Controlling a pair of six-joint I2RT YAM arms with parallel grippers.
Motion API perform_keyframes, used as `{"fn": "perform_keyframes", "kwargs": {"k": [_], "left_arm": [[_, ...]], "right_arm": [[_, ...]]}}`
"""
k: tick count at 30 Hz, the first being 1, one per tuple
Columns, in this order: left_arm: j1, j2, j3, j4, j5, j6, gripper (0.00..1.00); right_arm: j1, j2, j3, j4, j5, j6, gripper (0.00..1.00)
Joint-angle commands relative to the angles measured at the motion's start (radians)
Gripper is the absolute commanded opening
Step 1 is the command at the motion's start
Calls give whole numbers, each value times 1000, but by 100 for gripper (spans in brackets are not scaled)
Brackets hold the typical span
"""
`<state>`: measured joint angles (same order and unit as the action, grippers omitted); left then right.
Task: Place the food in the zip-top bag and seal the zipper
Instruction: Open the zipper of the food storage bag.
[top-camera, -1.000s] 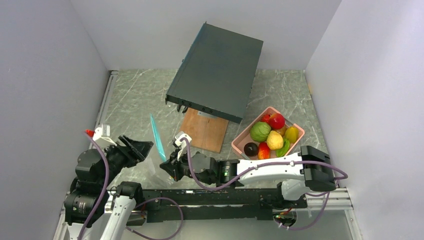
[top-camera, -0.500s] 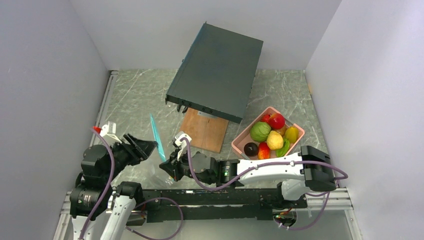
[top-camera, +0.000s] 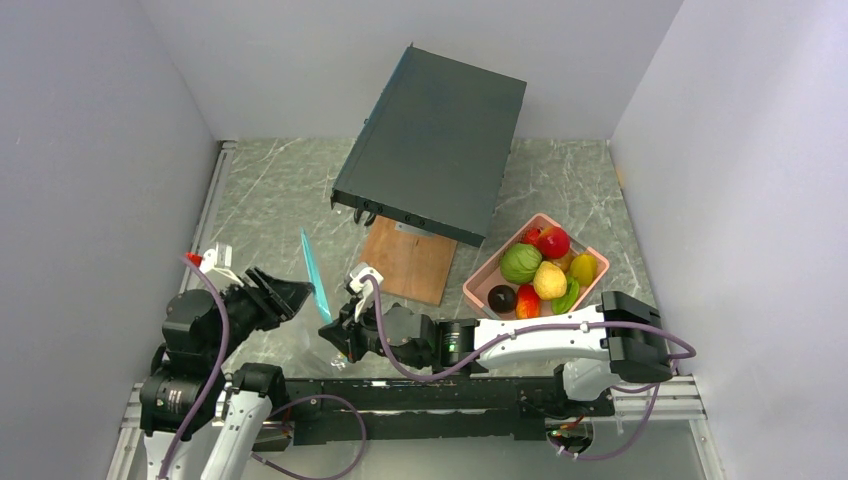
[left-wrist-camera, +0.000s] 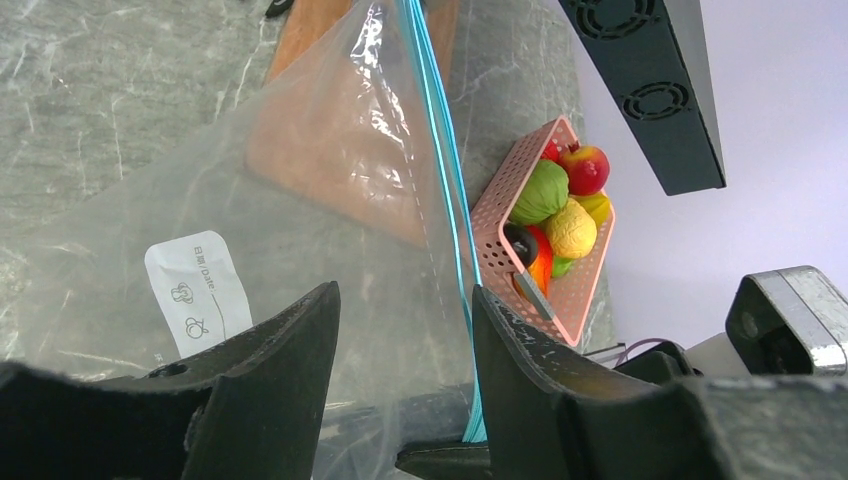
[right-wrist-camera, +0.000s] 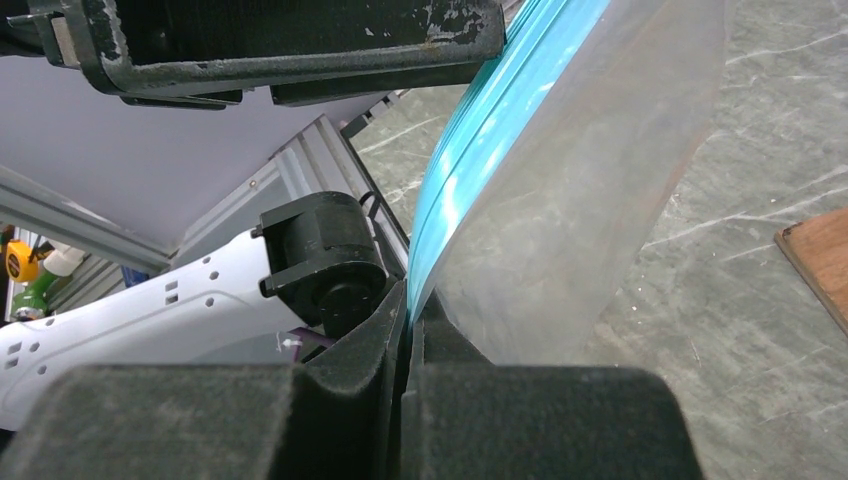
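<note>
Your L arm sits folded at the near-left corner, wrist angled fwd, left end effector (left-wrist-camera: 403, 300) w/ fingers apart. Your R arm stretches low across to the left, right end effector (right-wrist-camera: 407, 310) pinched flat on the zipper (right-wrist-camera: 470, 150).

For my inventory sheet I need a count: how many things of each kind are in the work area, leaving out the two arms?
zip-top bag: 1
pink tray: 1
wooden board: 1
dark flat box: 1
toy foods in the tray: at least 7 in view; others may be hidden underneath
Total: at least 11
</note>
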<state>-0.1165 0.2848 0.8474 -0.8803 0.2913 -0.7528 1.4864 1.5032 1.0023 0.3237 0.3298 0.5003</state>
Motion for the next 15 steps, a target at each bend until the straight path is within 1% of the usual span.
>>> {"fn": "perform_keyframes", "kwargs": {"k": [1,6,9,15], "left_arm": [[3,-6,-9,33,9,4,55],[3,-1,-28,50,25,0,51],[3,14,-46,83,60,-6,49],[3,40,-35,86,111,7,50]], "right_arm": [[-4,-46,2,54,-17,-8,0],[-5,-39,9,56,-23,-11,0],[-5,-29,22,50,-34,-22,0],[-4,-13,34,33,-40,-38,0]]}}
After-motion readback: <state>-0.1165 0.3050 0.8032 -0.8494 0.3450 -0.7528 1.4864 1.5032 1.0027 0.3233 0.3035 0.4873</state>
